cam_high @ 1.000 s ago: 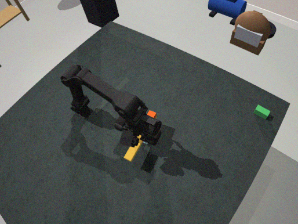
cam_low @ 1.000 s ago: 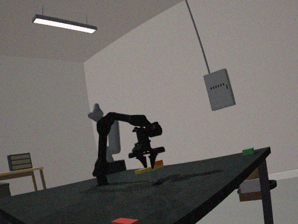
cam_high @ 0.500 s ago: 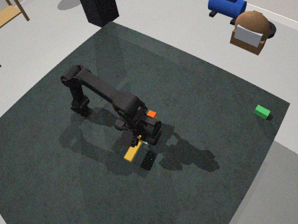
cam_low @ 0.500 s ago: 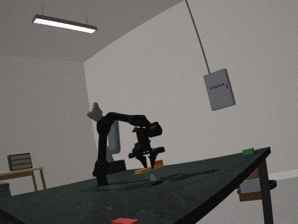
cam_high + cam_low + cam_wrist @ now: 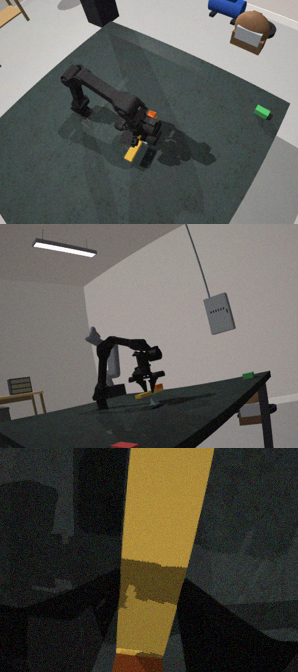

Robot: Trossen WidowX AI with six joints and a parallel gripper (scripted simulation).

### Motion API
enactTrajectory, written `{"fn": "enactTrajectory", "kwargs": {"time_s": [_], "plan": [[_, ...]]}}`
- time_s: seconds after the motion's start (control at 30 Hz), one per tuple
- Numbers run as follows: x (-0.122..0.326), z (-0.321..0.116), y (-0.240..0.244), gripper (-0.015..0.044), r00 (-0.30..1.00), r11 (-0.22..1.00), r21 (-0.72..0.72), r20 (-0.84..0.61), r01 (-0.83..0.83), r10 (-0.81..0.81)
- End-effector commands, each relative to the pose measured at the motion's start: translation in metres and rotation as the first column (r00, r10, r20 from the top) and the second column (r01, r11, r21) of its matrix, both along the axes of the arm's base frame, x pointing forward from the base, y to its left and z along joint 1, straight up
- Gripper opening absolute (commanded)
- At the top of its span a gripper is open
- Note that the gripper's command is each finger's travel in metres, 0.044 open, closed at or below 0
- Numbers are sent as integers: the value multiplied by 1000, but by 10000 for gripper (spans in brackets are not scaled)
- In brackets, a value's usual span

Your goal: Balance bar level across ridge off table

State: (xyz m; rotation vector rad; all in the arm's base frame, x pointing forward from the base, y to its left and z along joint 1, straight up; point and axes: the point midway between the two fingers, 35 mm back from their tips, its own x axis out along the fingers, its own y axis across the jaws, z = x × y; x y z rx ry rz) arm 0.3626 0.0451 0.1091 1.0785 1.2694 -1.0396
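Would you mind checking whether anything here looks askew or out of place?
Nothing looks damaged or spilled. The bar is tilted, orange end higher, while the gripper holds it above the table, near the ridge.

Bar [image 5: 166, 511]: yellow, runs from 12 o'clock to 6 o'clock, orange at its 6 o'clock end | Gripper [image 5: 148, 611]: dark fingers clamp the bar from 4 and 8 o'clock | Table [image 5: 266, 511]: dark, shadowed
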Motion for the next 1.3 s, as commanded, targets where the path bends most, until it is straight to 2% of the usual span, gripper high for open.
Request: {"fn": "enactTrajectory", "kwargs": {"time_s": [0.0, 1.27], "plan": [[0, -4, 0, 0, 1000, 1000, 2, -4, -3, 3], [0, 1, 0, 0, 1000, 1000, 0, 0, 0, 0]]}}
